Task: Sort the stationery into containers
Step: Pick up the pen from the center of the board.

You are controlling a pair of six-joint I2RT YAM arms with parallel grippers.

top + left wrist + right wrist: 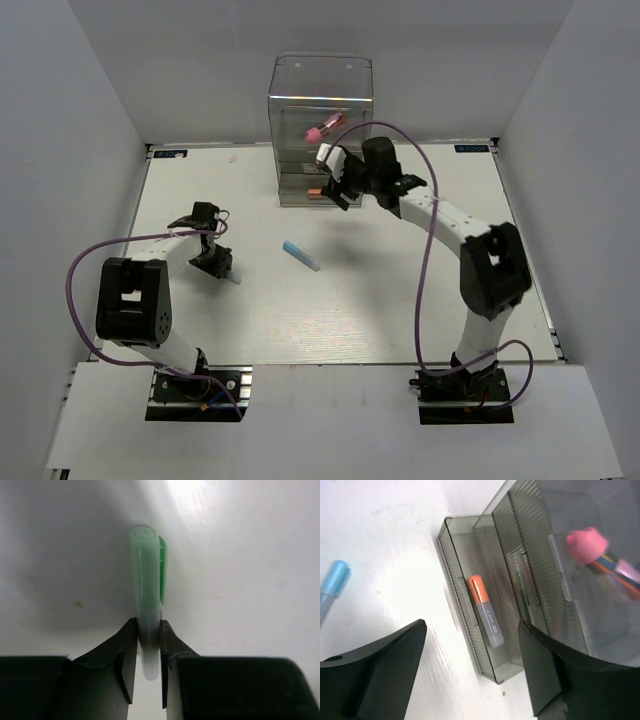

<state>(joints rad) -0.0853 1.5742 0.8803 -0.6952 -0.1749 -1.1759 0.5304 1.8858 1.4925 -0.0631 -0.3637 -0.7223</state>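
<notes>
The tall clear box (pixel 320 100) stands at the back of the table. Its bottom drawer (pixel 470 645) is pulled out and holds an orange-capped clear pen (pixel 485 611), which also shows in the top view (pixel 314 190). A pink-red tube (pixel 587 545) lies higher in the box (pixel 320 128). My right gripper (pixel 472 630) is open and empty, its fingers either side of the open drawer's front (pixel 338 185). My left gripper (pixel 149 635) is shut on a mint-green pen (pixel 147 580) low over the table (pixel 218 264). A blue-capped white marker (pixel 300 254) lies mid-table; its cap (pixel 334 577) shows in the right wrist view.
Grey walls close in the white table (pixel 400 300) on three sides. Purple cables (pixel 430 250) loop beside both arms. The right arm stretches across the right back part of the table toward the box.
</notes>
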